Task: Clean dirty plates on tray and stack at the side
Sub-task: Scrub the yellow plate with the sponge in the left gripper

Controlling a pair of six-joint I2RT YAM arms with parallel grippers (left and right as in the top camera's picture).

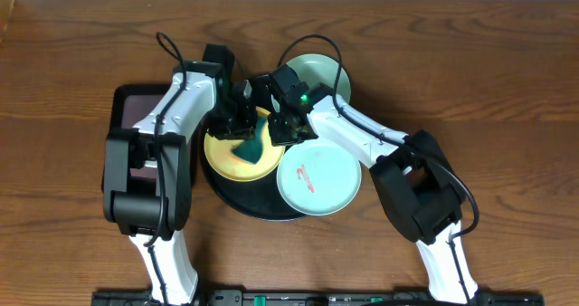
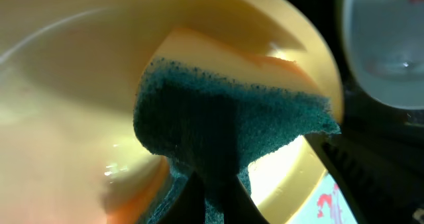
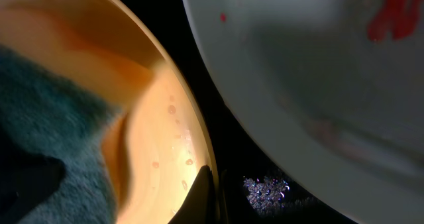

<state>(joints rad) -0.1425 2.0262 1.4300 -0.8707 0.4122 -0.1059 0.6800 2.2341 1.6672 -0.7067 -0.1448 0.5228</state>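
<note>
The black tray (image 1: 249,197) holds a yellow plate (image 1: 226,161) on its left and a pale blue-green plate (image 1: 318,175) with a red smear on its right. A second pale plate (image 1: 321,73) lies behind the tray. My left gripper (image 1: 242,129) is shut on a green sponge (image 1: 250,148) and presses it onto the yellow plate (image 2: 66,85); the sponge (image 2: 225,124) fills the left wrist view above the jaws (image 2: 212,197). My right gripper (image 1: 282,129) is shut on the yellow plate's right rim (image 3: 159,138), its fingers (image 3: 211,191) either side of it. The smeared plate (image 3: 311,65) lies just beyond.
A rectangular dark maroon tray (image 1: 136,111) lies to the left, partly under my left arm. Both arms cross over the back half of the black tray (image 3: 232,151). A pale plate (image 2: 387,45) shows at the top right of the left wrist view.
</note>
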